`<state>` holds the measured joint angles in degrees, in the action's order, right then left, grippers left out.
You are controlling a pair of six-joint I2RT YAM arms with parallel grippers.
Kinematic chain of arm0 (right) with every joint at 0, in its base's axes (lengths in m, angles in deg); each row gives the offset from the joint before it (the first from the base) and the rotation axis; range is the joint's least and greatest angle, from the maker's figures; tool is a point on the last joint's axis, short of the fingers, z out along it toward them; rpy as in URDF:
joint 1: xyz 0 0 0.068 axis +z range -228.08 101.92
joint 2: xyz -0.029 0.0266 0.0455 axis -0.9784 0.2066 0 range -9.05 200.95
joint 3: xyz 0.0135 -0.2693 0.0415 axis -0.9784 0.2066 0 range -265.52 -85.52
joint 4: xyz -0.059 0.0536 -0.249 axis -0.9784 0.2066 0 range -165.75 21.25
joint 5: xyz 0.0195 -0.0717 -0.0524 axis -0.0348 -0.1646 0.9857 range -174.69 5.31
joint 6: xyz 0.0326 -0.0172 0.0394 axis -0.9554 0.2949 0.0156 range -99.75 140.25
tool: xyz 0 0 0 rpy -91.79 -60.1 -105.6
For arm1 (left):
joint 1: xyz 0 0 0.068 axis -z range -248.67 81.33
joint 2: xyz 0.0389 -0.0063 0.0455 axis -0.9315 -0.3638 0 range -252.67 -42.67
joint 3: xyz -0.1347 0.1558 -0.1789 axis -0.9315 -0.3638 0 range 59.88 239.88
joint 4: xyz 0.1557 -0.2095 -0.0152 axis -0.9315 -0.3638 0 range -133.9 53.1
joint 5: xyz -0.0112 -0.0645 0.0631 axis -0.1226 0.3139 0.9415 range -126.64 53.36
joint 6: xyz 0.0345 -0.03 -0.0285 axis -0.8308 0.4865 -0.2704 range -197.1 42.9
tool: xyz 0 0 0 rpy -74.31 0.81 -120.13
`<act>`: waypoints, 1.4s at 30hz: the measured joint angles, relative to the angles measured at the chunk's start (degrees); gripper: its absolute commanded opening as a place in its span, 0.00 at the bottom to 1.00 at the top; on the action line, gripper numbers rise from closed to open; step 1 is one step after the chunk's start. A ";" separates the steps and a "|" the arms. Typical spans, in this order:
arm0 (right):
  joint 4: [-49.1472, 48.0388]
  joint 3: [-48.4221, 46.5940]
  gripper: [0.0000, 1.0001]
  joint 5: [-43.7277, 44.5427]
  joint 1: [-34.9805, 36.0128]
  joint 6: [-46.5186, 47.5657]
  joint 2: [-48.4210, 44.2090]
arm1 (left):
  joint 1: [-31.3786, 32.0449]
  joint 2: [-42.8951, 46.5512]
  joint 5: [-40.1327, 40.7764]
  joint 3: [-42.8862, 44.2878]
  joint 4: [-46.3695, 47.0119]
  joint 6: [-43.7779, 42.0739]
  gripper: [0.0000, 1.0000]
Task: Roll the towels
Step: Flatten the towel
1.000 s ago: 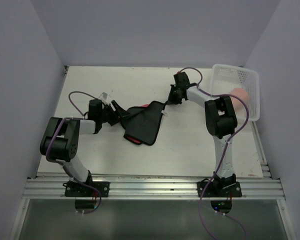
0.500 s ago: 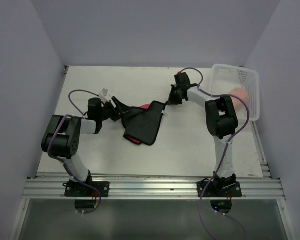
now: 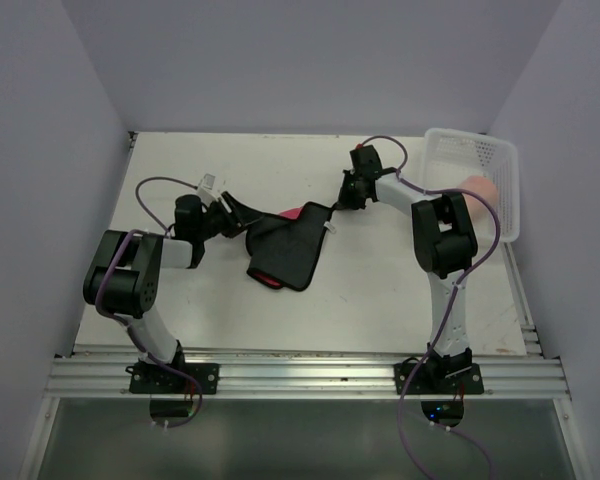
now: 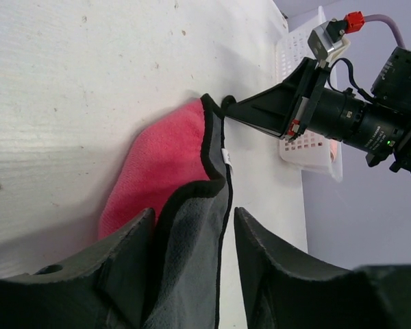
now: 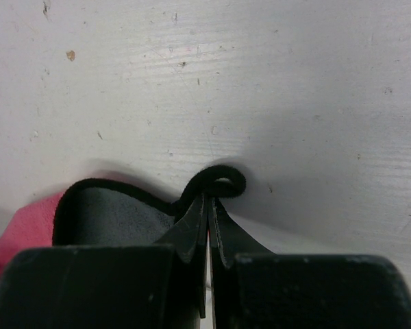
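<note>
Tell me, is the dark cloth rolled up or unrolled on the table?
Unrolled. The dark cloth lies mostly flat on the table, red face showing at one fold; the right gripper pinches its corner trim.

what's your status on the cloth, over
Right gripper shut on dark cloth corner. Left gripper open astride its edge. Cloth not rolled. Pink towel off in basket.
</note>
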<state>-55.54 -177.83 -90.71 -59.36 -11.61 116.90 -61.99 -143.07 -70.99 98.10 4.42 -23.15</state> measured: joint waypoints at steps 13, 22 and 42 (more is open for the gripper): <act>0.11 0.00 0.00 0.00 -0.04 0.04 -0.04 | -0.04 1.42 3.78 0.26 -4.61 -4.70 0.11; 2.12 0.87 0.00 0.46 -0.28 1.01 -1.36 | -0.07 4.50 7.41 2.49 -9.57 -8.20 0.00; 12.20 4.46 0.00 2.34 3.80 7.45 -33.22 | -0.13 34.62 12.28 4.39 -31.19 -18.67 0.00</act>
<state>-43.34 -173.37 -88.38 -55.55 -4.16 83.68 -62.12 -108.45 -58.71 102.49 -26.77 -41.82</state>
